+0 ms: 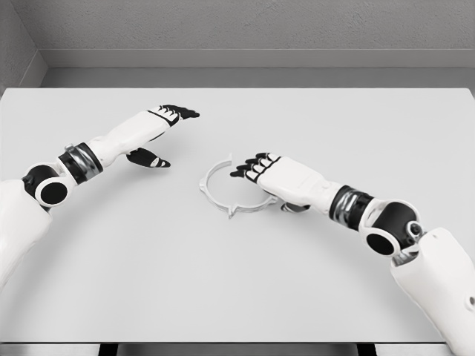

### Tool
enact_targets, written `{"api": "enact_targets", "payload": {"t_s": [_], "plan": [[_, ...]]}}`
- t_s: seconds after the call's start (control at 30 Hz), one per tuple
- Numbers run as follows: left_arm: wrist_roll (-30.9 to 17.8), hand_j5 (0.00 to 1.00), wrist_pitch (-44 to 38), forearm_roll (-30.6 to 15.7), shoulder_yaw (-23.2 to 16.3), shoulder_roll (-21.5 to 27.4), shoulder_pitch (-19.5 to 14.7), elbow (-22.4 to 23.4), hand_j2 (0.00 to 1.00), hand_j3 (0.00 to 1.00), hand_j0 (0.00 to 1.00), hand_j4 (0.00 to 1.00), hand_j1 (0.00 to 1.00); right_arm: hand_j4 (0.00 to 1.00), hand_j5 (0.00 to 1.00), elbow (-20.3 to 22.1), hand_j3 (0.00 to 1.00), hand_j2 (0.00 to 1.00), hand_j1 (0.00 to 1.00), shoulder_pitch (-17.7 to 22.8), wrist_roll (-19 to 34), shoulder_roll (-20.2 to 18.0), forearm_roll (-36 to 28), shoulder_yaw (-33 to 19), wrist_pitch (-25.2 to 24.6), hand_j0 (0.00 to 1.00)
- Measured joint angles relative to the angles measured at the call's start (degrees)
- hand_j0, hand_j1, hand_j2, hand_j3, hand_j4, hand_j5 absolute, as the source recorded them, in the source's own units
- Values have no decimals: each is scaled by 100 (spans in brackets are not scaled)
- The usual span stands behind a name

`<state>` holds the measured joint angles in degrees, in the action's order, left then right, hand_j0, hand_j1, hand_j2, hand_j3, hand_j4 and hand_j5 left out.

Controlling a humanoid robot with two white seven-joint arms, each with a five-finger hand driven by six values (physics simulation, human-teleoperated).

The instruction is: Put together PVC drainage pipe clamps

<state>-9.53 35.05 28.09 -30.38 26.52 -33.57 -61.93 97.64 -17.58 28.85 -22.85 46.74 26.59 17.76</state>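
One clamp ring (223, 194) partly hidden under spread right hand (261, 167), contact unclear; left hand (159, 122) spread

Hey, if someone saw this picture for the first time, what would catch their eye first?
Probably the thin white clamp ring lying near the middle of the grey table, with the right hand hovering at its right side, fingers open. The left hand is stretched out, open, further back on the left, holding nothing.

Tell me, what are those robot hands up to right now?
Left robot hand open, holding nothing. Right robot hand open, fingertips over the white pipe clamp ring, contact unclear. Nothing else on the table.
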Motion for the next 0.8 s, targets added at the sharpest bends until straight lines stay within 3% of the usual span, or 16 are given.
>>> {"api": "enact_targets", "payload": {"t_s": [0.8], "plan": [[0, 100, 0, 13, -8, -7, 0, -1, 100, 100, 100, 100, 100, 100, 100, -304, 100, 100, 100, -211, 7, 158, 28, 73, -37, 100]]}}
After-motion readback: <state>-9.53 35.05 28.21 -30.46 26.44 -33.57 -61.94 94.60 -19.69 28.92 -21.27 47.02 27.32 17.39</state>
